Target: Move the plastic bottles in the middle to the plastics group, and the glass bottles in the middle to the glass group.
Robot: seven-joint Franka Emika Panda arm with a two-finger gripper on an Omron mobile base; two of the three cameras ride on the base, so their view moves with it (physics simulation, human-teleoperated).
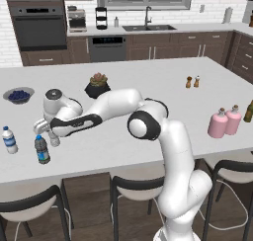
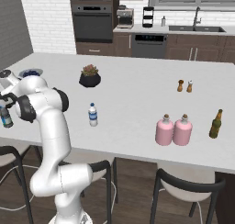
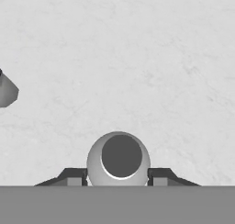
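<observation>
Greyish-clear plain bottle (image 3: 118,159) upright on white bench (image 1: 148,72), seen from above in hand view, round top centred between the two dark fingertips (image 3: 73,176). Tips drawn right up to its sides, one on each flank; clamped or a hair clear, cannot tell. Gripper (image 1: 51,135) low over the bench's near left part, arm stretched leftward across the left base view.

Just beside gripper, toward the near edge: dark bottle (image 1: 42,149), blue cap, blue label, upright. Further left, near the bench end: white-capped bottle (image 1: 9,140), clear, blue label, upright. Apart from each other, both close to the plain bottle.

Middle of bench, right base view: second clear labelled bottle, call it middle bottle (image 2: 93,114), upright, alone, well apart from the left-hand cluster and from the glass.

Right part of bench: two pink bottles (image 2: 164,130), squat, brownish stoppers, side by side and touching or nearly so. Olive bottle (image 2: 215,124) near them on the right, taller, upright, with a gap between.

Behind these, toward the far side: pair of small shakers (image 2: 180,86), close together. Dark potted plant (image 1: 98,84) mid-bench, far of the arm. Bowl (image 1: 19,94) with dark blue contents at far left.

Grey shape at left edge of hand view, cut off; identity unclear.
</observation>
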